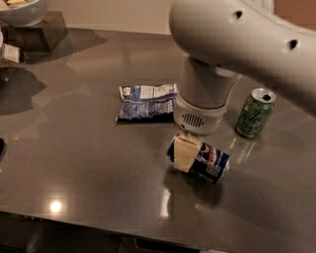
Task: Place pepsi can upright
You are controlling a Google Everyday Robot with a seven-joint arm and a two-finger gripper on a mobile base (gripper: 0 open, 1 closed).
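- Grey and glossy, the table [84, 163] carries everything, and the pepsi can [213, 164] is still on its side near the front middle, one end toward the snack bag [146, 101] and the other toward the front right.
- Reaching straight down from the big white arm [232, 34], the gripper [190, 154] sits right at the can's left end.
- Its pale fingers [183, 153] look closed around the can. The near one lies flat against the blue side, the far one is hidden behind, so I judge it a pinch, not a loose straddle.
- By my reckoning the grasp is made and the main part is left: turn the can onto one silver end, set it down and let go.
- Whether the can touches the table or hangs just above it, I cannot tell. The shiny top shows only a dark reflection below it.
- A green can [255, 112] stands upright to the right, near but apart, with a dark opening in its top. What is inside does not show.
- At the far left corner a white bowl [24, 14] rests on a dark block [42, 35]. Something pale yellow peeks over its rim.
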